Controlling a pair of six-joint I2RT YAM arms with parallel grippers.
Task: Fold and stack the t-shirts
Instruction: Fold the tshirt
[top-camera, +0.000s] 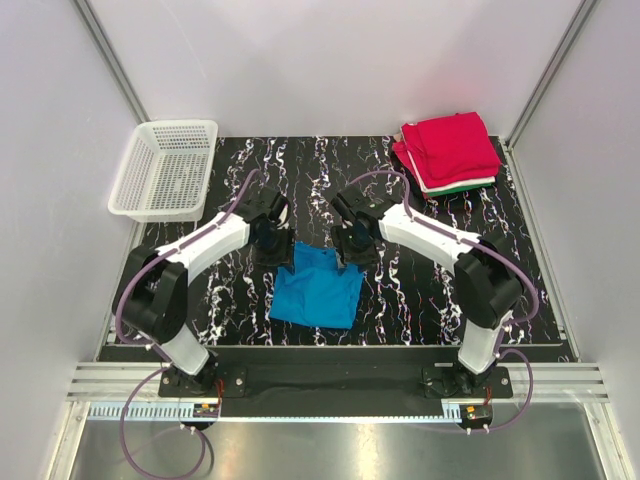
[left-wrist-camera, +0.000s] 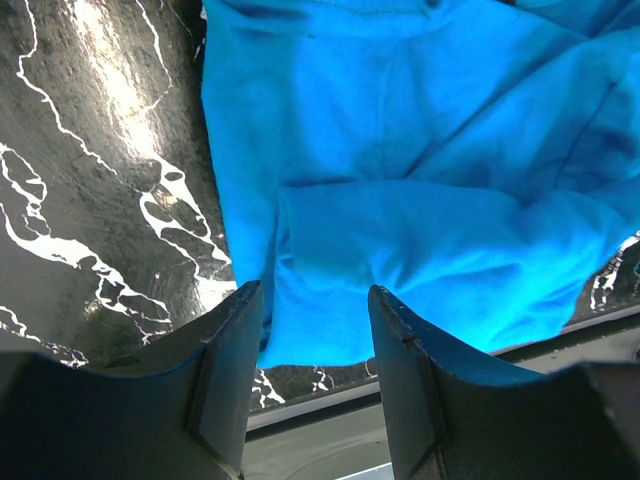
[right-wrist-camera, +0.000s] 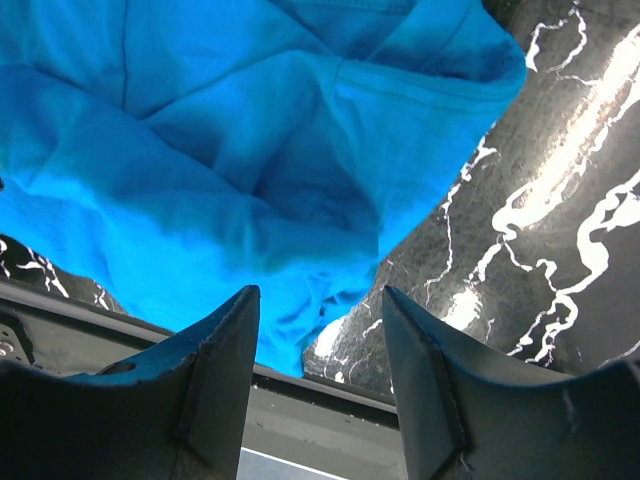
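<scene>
Lying near the middle of the counter (top-camera: 300, 170), toward my bases, the blue t-shirt (top-camera: 318, 288) is part-folded into a rumpled, nearly square pad. If anything it is a little longer from near to far, and it sits slightly askew.

Both my claws hang over its far edge: the left claw (top-camera: 272, 243) at the far-left corner, the right claw (top-camera: 355, 245) at the far-right corner. From each of them the cloth runs back toward me and inward toward the other claw. Neither arm is clearly nearer; they are about evenly matched, one to a side.

Both claws are released, jaws standing part open with nothing between them. In each wrist view the blue cloth lies beneath and beyond the fingers, but I cannot tell whether they touch it. I judge the coming move turns on that far edge, which lies just under both claws and could be folded toward the near edge.

The stack of folded shirts (top-camera: 440, 165) sits in the far-right corner, well apart from the blue one, and my right arm is nearer to it.

Counting:
- One loose blue t-shirt.
- In the stack, red on top with a white and a green edge beneath, so at least three shirts; the red may be more than one layer.
- One white mesh basket (top-camera: 128, 180), at the far-left corner.
- Two claws.
</scene>
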